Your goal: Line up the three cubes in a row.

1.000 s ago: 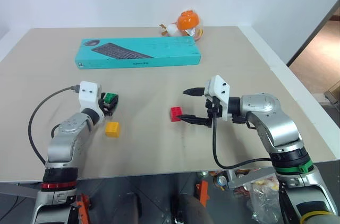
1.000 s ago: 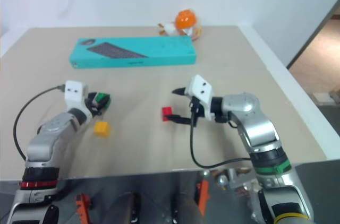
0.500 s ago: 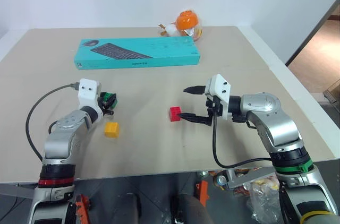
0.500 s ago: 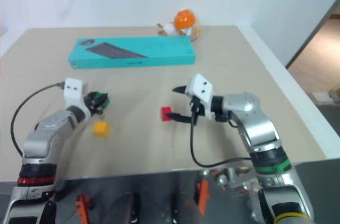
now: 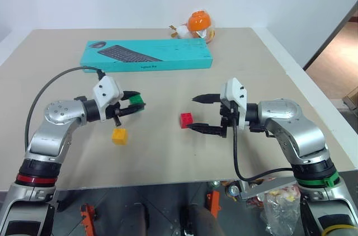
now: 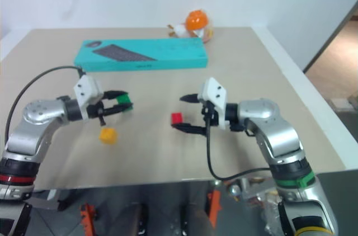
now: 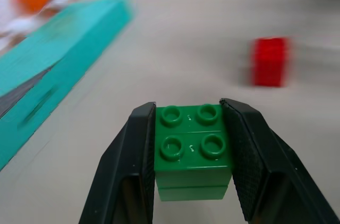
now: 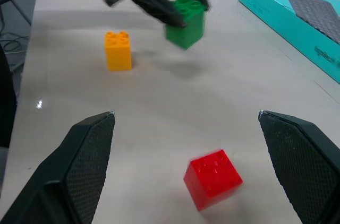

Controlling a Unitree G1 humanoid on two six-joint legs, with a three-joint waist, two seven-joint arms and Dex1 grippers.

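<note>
The left hand (image 5: 133,103) grips the studded green cube (image 5: 136,100) above the bench (image 5: 168,157), the yellow-orange cube (image 5: 118,136) below it, the red cube (image 5: 186,120) before the wide-open right hand (image 5: 200,114).

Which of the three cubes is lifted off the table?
The green cube, gripped in the left pincer. The red cube and yellow cube rest on the table.

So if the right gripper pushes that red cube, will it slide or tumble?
The red cube looks like rigid, light plastic, so it probably slides easily. Its flat, boxy sides make rolling unlikely, though a high nudge might tip it. It already sits skewed between the right gripper's open fingers, so it may twist.
</note>
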